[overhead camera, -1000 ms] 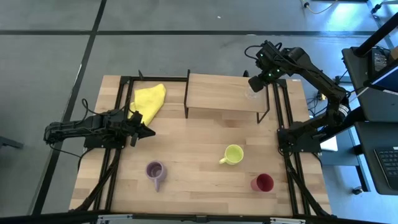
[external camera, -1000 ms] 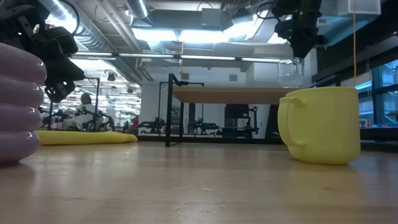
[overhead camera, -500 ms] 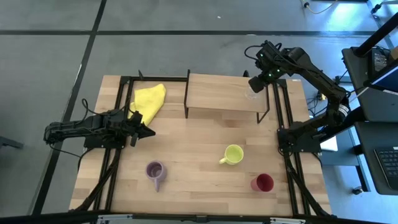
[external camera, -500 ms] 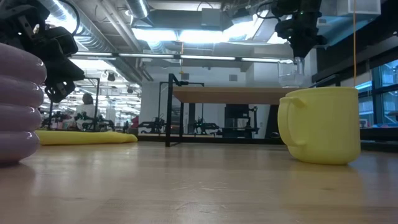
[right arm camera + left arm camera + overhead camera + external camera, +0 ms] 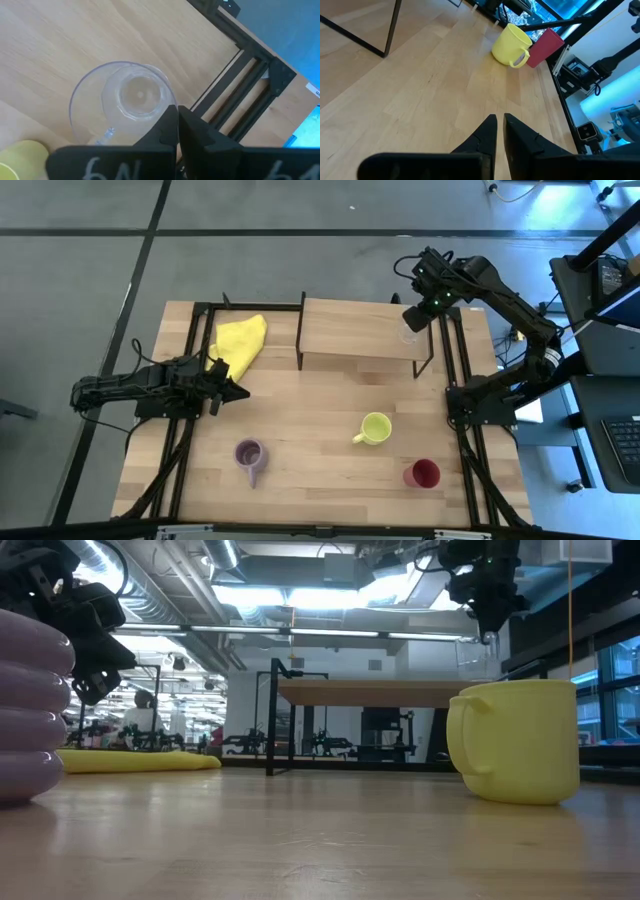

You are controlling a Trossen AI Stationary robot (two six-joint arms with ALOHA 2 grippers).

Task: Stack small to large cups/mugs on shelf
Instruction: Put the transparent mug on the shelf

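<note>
High view shows a light-wood table (image 5: 320,420) on a grey floor marked with dark lines, with the shelf (image 5: 360,332) standing at the table's far edge. Relative to the shelf: the yellow cloth (image 5: 238,342) lies just beside its left end; the clear glass (image 5: 405,331) sits at its right end; the yellow-green mug (image 5: 375,428), lilac purple mug (image 5: 250,453) and dark red cup (image 5: 423,473) stand well in front of it on the table. Low view shows an open room behind, with ceiling ducts, strip lights and a distant person (image 5: 145,710). The right gripper (image 5: 413,321) is above the glass at the shelf's right end, fingers closed on the glass's rim. The left gripper (image 5: 238,391) waits left of the shelf, in front of the cloth, fingers nearly together, holding nothing. Against the earlier frames, the right gripper has shifted slightly rightward with the glass; the mugs, cup, cloth and left arm are unchanged.
</note>
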